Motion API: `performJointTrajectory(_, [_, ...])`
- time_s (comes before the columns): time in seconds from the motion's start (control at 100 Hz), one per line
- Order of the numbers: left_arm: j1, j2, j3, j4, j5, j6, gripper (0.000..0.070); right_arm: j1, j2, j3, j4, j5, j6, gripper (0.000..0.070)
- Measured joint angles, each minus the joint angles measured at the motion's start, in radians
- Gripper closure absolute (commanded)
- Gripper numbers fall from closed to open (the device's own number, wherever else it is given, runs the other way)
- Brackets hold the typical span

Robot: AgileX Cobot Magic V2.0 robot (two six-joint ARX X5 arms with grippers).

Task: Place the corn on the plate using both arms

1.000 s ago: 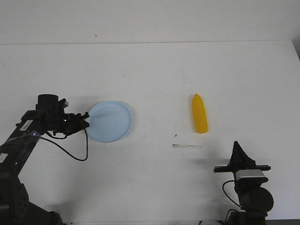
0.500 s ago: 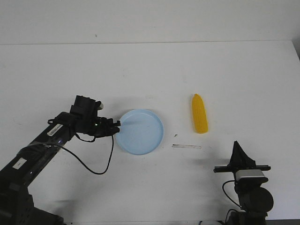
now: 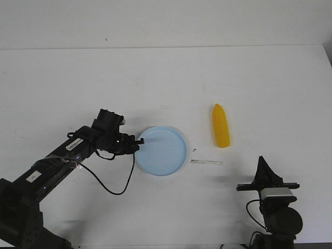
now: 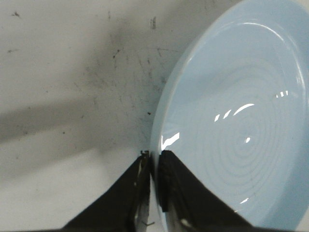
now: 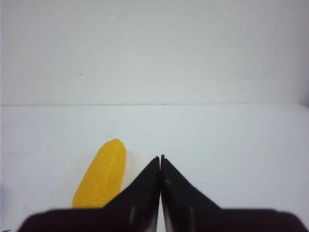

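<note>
The pale blue plate (image 3: pixel 163 151) lies on the white table near the middle. My left gripper (image 3: pixel 137 141) is shut on its left rim; in the left wrist view the gripper (image 4: pixel 154 155) pinches the rim of the plate (image 4: pixel 241 121) between its fingers. The yellow corn (image 3: pixel 221 125) lies on the table to the right of the plate, tapered end pointing away. My right gripper (image 3: pixel 261 162) is shut and empty near the front edge, in front and right of the corn. In the right wrist view the corn (image 5: pixel 101 174) lies just beside the shut gripper (image 5: pixel 160 157).
A thin pale strip (image 3: pixel 206 162) lies on the table between the plate and my right gripper. A small dark speck (image 3: pixel 194 150) sits just above it. The table's far edge (image 3: pixel 166 47) meets a white wall.
My left arm has dragged the plate to the right, from the left side towards the middle of the table, nearer the corn. The right arm and the corn have not moved.
</note>
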Motion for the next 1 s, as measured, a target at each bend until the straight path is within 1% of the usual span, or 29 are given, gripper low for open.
performJointTrajectory(0.05, [0.0, 0.004, 0.0, 0.001, 0.0, 0.0, 0.0679, 0.0, 0.0, 0.0, 0.0, 0.0, 0.0, 0.0696])
performJointTrajectory(0.11, [0.0, 0.008, 0.0, 0.001, 0.0, 0.0, 0.0611, 0.0, 0.0, 0.0, 0.0, 0.0, 0.0, 0.0696])
performJointTrajectory(0.16, [0.0, 0.01, 0.0, 0.002, 0.0, 0.0, 0.0579, 0.0, 0.0, 0.0, 0.0, 0.0, 0.0, 0.0696])
performJointTrajectory(0.32, [-0.001, 0.019, 0.0, 0.006, 0.0, 0.0, 0.0556, 0.0, 0.0, 0.0, 0.0, 0.0, 0.0, 0.0696])
performJointTrajectory(0.36, [-0.001, 0.02, 0.0, 0.006, 0.0, 0.0, 0.0524, 0.0, 0.0, 0.0, 0.0, 0.0, 0.0, 0.0696])
performJointTrajectory(0.43, [-0.003, 0.02, 0.0, 0.007, 0.0, 0.0, 0.049, 0.0, 0.0, 0.0, 0.0, 0.0, 0.0, 0.0696])
performJointTrajectory(0.59, [-0.003, 0.005, 0.0, 0.006, -0.004, 0.012, 0.0492, 0.0, 0.0, 0.0, 0.0, 0.0, 0.0, 0.0696])
performJointTrajectory(0.72, [0.008, -0.066, -0.001, 0.011, -0.027, 0.028, 0.0495, 0.0, 0.0, 0.0, 0.0, 0.0, 0.0, 0.0696])
performJointTrajectory(0.78, [0.018, -0.107, -0.001, 0.03, -0.056, 0.035, 0.0496, 0.0, 0.0, 0.0, 0.0, 0.0, 0.0, 0.0696])
performJointTrajectory(0.88, [0.049, -0.16, -0.001, 0.069, -0.128, 0.046, 0.0504, 0.0, 0.0, 0.0, 0.0, 0.0, 0.0, 0.0696])
performJointTrajectory(0.94, [0.074, -0.189, -0.001, 0.084, -0.169, 0.052, 0.0524, 0.0, 0.0, 0.0, 0.0, 0.0, 0.0, 0.0696])
performJointTrajectory(1.0, [0.1, -0.219, -0.001, 0.111, -0.195, 0.071, 0.0587, 0.0, 0.0, 0.0, 0.0, 0.0, 0.0, 0.0696])
